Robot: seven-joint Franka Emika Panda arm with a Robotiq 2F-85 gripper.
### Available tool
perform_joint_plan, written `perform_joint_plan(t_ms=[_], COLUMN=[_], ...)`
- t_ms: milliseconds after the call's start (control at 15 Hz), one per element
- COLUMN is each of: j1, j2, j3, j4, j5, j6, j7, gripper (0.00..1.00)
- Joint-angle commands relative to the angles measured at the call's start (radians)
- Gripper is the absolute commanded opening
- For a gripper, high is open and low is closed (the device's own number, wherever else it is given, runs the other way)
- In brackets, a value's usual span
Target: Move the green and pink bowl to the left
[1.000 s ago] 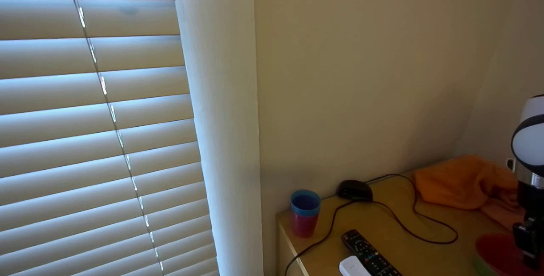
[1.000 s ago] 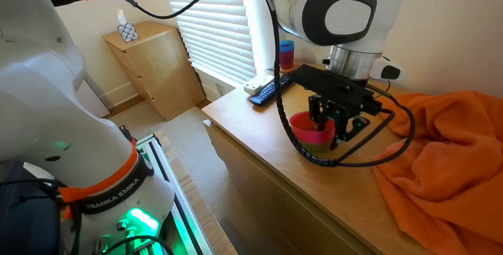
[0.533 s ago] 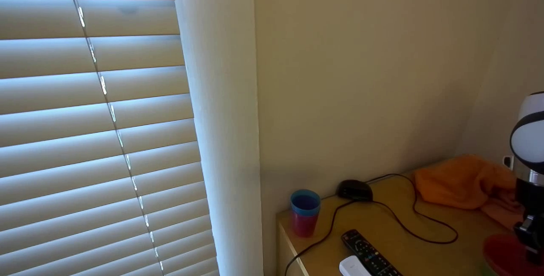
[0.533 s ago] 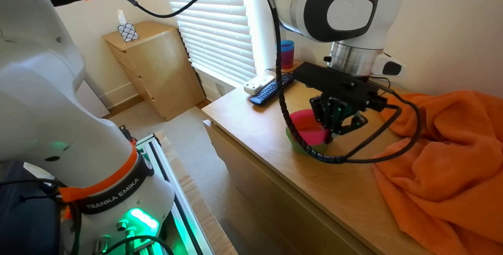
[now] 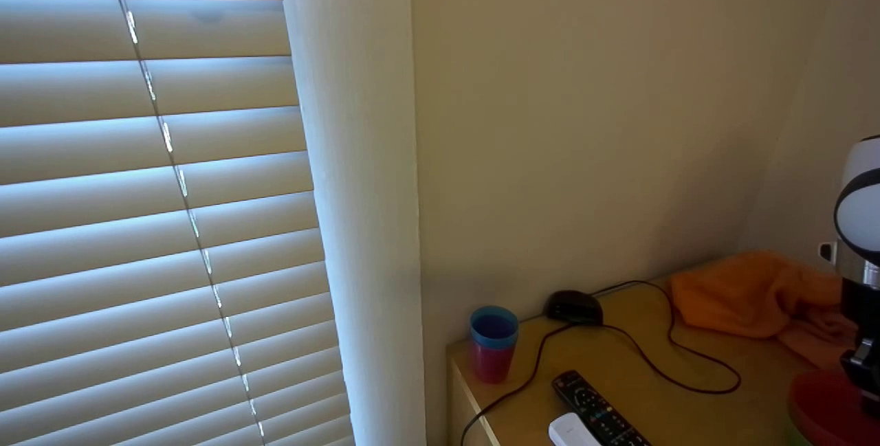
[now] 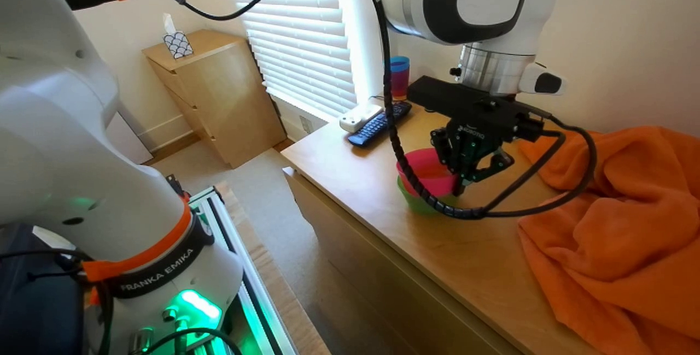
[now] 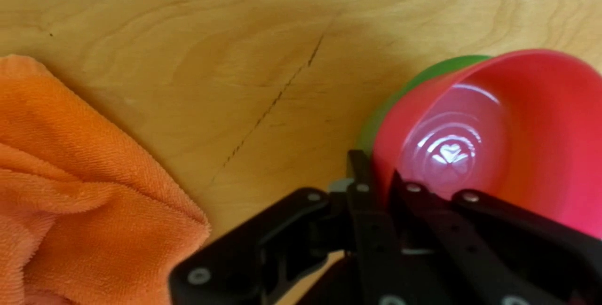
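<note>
A pink bowl sits tilted in or just above a green bowl on the dresser top. In the wrist view the pink bowl fills the right side, and the green bowl's rim shows past its edge. My gripper is shut on the pink bowl's wall, one finger inside and one outside. In the wrist view the gripper pinches the near left part of that wall. In an exterior view the pink bowl is cut by the frame edge. How far the bowls are apart is hard to tell.
An orange towel lies beside the gripper. A black remote, a white device and a blue and red cup stand farther along. A black device with a cable is by the wall. The dresser's front edge is near.
The gripper was open around the bowl's wall one second ago and is now shut on it. The arm and pink bowl have risen slightly. The bowls shifted a little and the pink one tilted.
</note>
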Motion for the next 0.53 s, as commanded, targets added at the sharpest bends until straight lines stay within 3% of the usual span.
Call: perform_joint_plan(t_ms=[0, 467], j1=[-0.014, -0.060], j2=[-0.017, -0.084], j3=[0.002, 0.028], j4=[-0.044, -0.118], j5=[-0.023, 0.117], j6=[0.025, 0.011], j7=[-0.045, -0.329], gripper=[0.01, 0.01])
